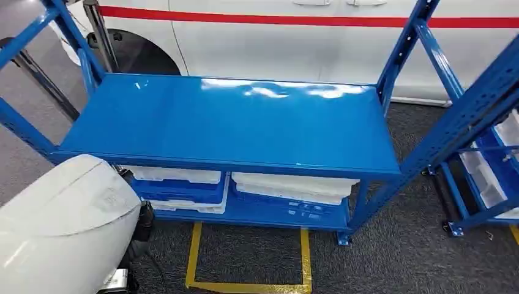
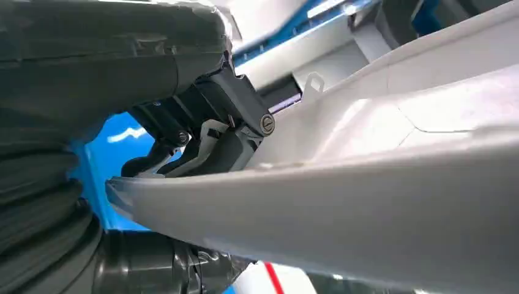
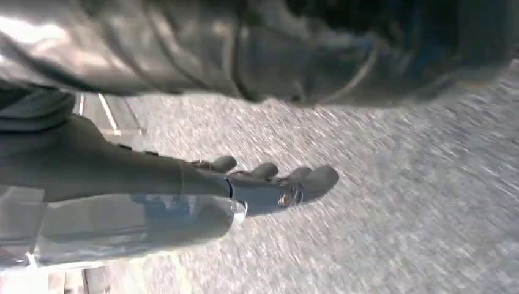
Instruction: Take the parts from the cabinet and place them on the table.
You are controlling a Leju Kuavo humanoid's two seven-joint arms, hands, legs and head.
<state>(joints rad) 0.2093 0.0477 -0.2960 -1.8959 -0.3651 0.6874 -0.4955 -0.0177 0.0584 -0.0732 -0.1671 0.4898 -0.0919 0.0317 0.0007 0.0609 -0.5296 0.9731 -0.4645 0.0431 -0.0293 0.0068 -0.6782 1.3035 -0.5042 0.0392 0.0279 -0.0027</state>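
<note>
One large white part [image 1: 58, 223] was at the lower left of the head view, in front of the blue counter [image 1: 232, 122] and partly covering its near left corner. The left wrist view showed the same part [image 2: 367, 184] from very close: a long, pale, curved piece with a smooth surface. The left hand [image 2: 202, 131] gripped it there, with dark fingers [image 2: 229, 101] pressed on one face of the part near its edge and the thick grey thumb [image 2: 159, 266] on the other side, so the hand was clamped on the part.

The top of the counter was a shiny blue sheet that reflected the lights. Under it, on the lower shelf [image 1: 275, 215], lay two white trays [image 1: 294, 187] side by side, the left one resting on a blue bin [image 1: 180, 190]. Behind the counter stood a white car [image 1: 294, 43] with a red stripe along its side. At the right edge of the head view was a second blue rack [image 1: 483, 159] with white pieces on its shelves. Yellow tape [image 1: 245, 285] marked a rectangle on the dark carpet in front of the counter.

The right hand [image 3: 269, 180] hung over grey carpet, blurred in the right wrist view. Its fingers [image 3: 318, 177] were stretched out next to each other and held nothing.
</note>
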